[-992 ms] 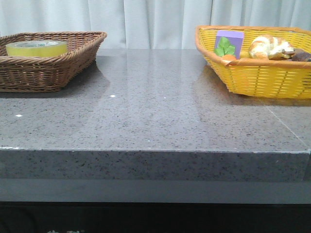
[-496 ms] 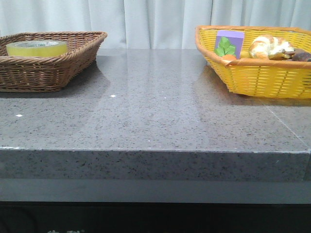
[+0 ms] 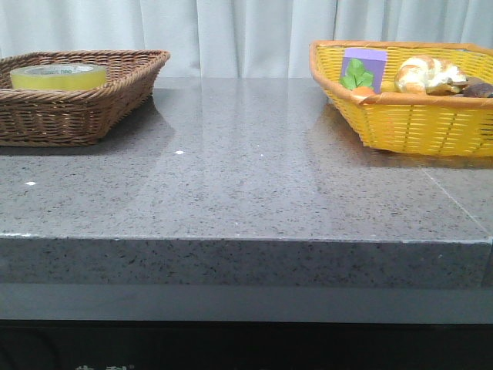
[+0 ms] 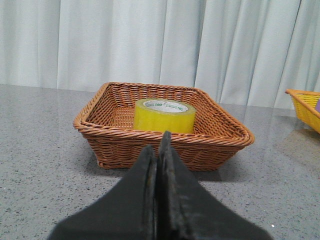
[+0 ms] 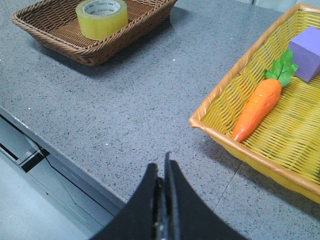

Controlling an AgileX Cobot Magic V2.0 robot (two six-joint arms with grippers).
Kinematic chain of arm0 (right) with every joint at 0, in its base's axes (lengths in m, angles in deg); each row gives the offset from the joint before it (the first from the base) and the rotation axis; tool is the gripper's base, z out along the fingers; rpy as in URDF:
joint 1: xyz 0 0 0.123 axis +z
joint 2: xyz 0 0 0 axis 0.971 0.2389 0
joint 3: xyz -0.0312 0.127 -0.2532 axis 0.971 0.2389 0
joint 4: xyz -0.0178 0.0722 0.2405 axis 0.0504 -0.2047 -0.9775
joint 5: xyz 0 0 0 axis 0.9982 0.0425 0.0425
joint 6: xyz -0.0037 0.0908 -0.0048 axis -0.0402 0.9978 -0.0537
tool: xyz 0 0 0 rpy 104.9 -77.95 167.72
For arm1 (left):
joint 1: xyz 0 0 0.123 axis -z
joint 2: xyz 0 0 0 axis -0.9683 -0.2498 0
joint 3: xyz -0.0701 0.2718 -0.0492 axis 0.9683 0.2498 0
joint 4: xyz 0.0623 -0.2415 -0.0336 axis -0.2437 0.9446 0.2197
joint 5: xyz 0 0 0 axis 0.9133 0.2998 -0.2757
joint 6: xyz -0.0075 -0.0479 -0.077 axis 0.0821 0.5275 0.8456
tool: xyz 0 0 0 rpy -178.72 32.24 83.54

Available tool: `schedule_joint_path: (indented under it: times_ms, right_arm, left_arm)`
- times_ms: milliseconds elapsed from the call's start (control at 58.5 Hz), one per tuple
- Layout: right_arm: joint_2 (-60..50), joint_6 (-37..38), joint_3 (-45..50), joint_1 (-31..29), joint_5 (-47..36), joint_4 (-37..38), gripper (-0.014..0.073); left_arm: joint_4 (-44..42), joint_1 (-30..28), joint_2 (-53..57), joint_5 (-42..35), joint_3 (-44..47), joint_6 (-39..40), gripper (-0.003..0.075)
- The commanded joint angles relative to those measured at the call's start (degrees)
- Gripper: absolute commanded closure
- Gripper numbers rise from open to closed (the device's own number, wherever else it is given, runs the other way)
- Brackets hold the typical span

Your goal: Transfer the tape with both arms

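The yellow tape roll (image 3: 58, 75) lies flat in the brown wicker basket (image 3: 85, 108) at the table's back left. It also shows in the left wrist view (image 4: 164, 115) and the right wrist view (image 5: 101, 18). My left gripper (image 4: 159, 142) is shut and empty, in front of the brown basket (image 4: 165, 145), short of its near wall. My right gripper (image 5: 161, 162) is shut and empty, over the table's front edge, in front of the yellow basket (image 5: 220, 125). Neither arm shows in the front view.
The yellow basket (image 3: 400, 116) at the back right holds a purple box, a carrot (image 5: 257, 107) with green leaves and other toy food (image 3: 427, 75). The grey stone table (image 3: 246, 177) lies between the baskets.
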Motion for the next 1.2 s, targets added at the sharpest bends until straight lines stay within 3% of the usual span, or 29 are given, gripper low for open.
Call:
schedule_joint_path:
  times_ms: [0, 137, 257, 530, 753, 1180]
  right_arm:
    - [0.04, -0.15, -1.41, -0.18, -4.33, -0.03, 0.0709]
    - [-1.23, -0.15, -1.02, -0.93, -4.47, -0.13, 0.0709]
    - [-4.64, -0.15, 1.19, -6.35, -5.39, -0.9, 0.0709]
    - [-18.99, -0.15, 15.64, -20.73, -20.63, -1.07, 0.0709]
    - [-27.95, -0.15, 28.74, -28.43, -30.6, -1.07, 0.0709]
    - [-35.82, -0.15, 44.28, -30.96, -35.29, -1.07, 0.0709]
  left_arm:
    - [0.17, 0.0, 1.16, -4.63, 0.42, 0.46, 0.0741]
    - [0.17, 0.0, 1.16, -4.63, 0.42, 0.46, 0.0741]
    - [0.17, 0.0, 1.16, -4.63, 0.42, 0.46, 0.0741]
    - [0.17, 0.0, 1.16, -4.63, 0.42, 0.46, 0.0741]
    - [0.17, 0.0, 1.16, -4.63, 0.42, 0.46, 0.0741]
    - [0.17, 0.0, 1.16, -4.63, 0.42, 0.46, 0.0741]
